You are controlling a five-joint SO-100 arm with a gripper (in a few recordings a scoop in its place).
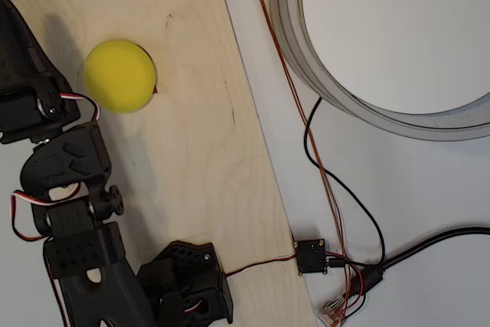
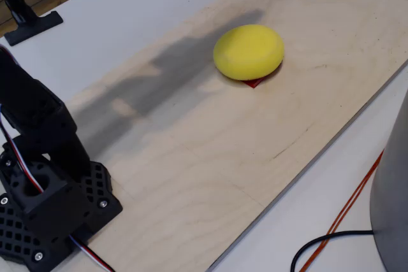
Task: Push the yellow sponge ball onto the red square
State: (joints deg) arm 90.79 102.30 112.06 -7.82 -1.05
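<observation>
The yellow sponge ball rests on the pale wooden board. It covers almost all of the red square, of which a thin sliver shows at the ball's edge. The black arm is folded back at the left of the overhead view. Its gripper lies left of the ball and apart from it. The fingers merge into one dark shape, so I cannot tell how the jaws stand.
The arm's black base is fixed at the board's near end. A large grey ring lies on the white table right of the board. Red and black wires run to a small black module.
</observation>
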